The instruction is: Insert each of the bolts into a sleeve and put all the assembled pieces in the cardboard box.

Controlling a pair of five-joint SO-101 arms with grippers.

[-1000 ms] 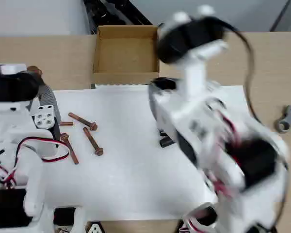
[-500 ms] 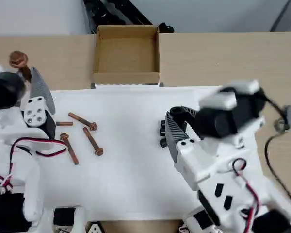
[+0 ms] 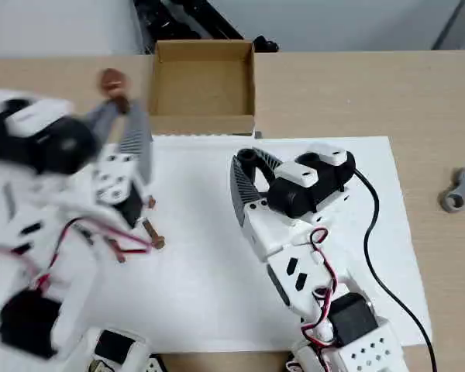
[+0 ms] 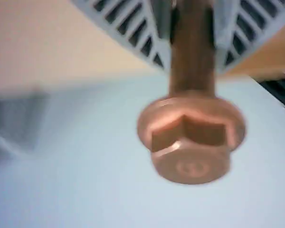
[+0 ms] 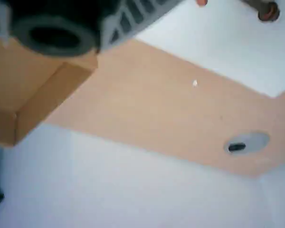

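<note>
two pinches: left gripper [image 3: 122,118] holds a bolt [image 4: 192,142], head beyond its fingertips [image 4: 129,34]; right gripper [image 3: 246,167] nips a sleeve [image 5: 54,34]; misaligned, the bolt could jam or slip.

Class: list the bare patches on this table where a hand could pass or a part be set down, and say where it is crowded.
Free: the sheet between the loose bolts and the right arm; the wood between box and grey part. Crowded: the sheet's left side, under the left arm with the bolts.
</note>
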